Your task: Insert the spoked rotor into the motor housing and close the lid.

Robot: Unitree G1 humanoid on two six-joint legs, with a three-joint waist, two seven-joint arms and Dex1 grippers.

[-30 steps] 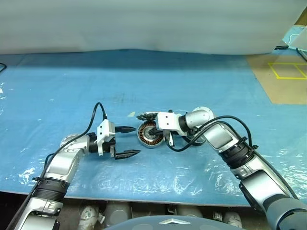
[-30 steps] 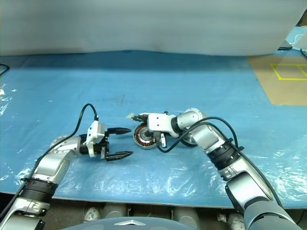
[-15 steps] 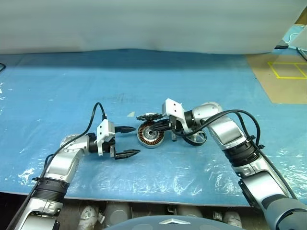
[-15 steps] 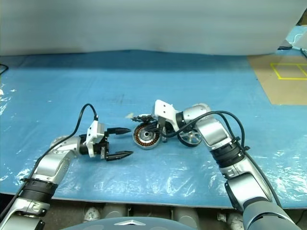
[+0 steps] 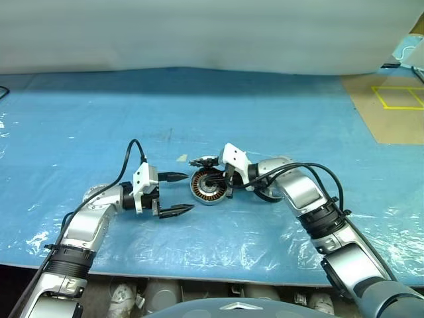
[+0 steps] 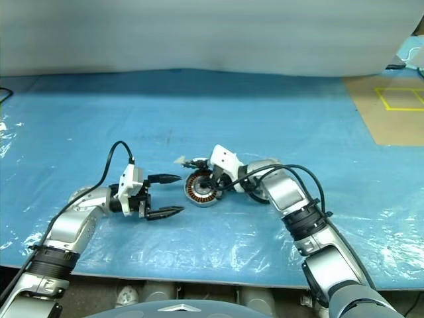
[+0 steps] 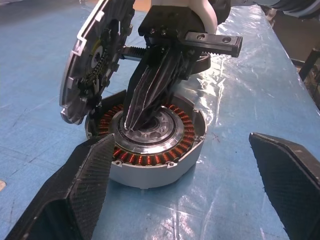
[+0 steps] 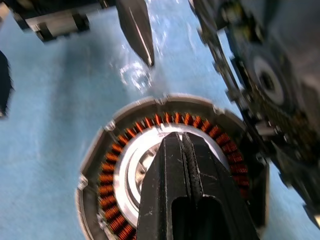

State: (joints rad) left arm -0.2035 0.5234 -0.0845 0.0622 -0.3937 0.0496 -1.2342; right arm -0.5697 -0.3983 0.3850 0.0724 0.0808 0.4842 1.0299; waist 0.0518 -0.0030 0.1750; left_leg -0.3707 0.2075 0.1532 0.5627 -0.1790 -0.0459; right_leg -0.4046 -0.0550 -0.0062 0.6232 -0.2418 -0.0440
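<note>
The motor housing [image 5: 207, 189] lies face up on the blue sheet, its copper windings [image 7: 175, 150] and silver hub showing. My right gripper [image 5: 215, 180] is shut and points down into the housing, its tips [image 8: 175, 142] on the hub. The lid [image 7: 92, 55] stands tilted on edge at the housing's rim, ribbed dark underside toward the right gripper. The spoked rotor [image 5: 266, 193] lies just right of the housing, mostly hidden under my right wrist. My left gripper [image 5: 190, 193] is open and empty, level with the housing and a short way to its left.
The blue plastic sheet [image 5: 99, 119] covers the table, whose front edge [image 5: 199, 268] runs close to me. A brown board with yellow tape [image 5: 394, 99] lies at the back right. A small white scrap [image 5: 181, 158] sits behind the housing.
My right gripper drew back to the right, uncovering the rotor, then rolled and dipped back so its shut tips rest on the hub. Left gripper, housing and lid stayed put.
</note>
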